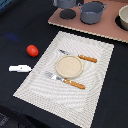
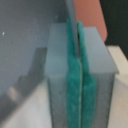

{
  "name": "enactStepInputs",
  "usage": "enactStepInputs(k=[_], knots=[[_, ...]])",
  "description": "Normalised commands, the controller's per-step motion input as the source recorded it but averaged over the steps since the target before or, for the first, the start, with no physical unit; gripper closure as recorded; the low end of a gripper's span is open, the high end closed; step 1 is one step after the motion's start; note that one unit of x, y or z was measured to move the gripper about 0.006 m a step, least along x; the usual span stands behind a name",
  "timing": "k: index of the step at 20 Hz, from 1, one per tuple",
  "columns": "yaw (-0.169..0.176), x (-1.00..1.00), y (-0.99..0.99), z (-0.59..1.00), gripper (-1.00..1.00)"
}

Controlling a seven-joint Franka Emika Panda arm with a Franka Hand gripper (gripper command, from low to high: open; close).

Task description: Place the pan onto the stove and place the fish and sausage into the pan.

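A: What takes up the most room in the exterior view?

B: The dark tabletop (image 1: 15, 27), and on it the pale striped placemat (image 1: 95, 75) across the middle of the frame. Along the top edge lies the stove (image 1: 107, 31), a pinkish-brown board with a black burner disc (image 1: 67, 14).

A: And on the stove?

B: A grey two-handled pot (image 1: 92, 12) at top centre. At the top right edge sits the pan (image 1: 123, 19), cut off by the frame.

A: On the placemat?

B: A round beige plate (image 1: 69, 66) in the centre, with a knife (image 1: 77, 56) above it and a fork (image 1: 65, 80) below, both with orange handles.

A: The small pieces?

B: The sausage (image 1: 32, 50), red-orange and rounded, lies on the tabletop at left centre, off the mat. The fish (image 1: 20, 68), flat and white, is just below it, apart from it.

A: The claw?

B: Only the wrist view shows it. The claw (image 2: 80, 107) has its green pads (image 2: 72, 95) pressed together with a thin grey strip between them. I cannot tell what that strip belongs to.
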Motion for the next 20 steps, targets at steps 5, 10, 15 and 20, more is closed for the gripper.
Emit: enactStepInputs(k=[5, 10, 15, 20], knots=[[0.000, 0.48, 0.28, -0.18, 1.00], [0.000, 0.24, 0.19, -0.25, 1.00], [0.011, 0.00, 0.19, -0.26, 1.00], [0.026, -0.12, 0.24, -0.22, 1.00]])
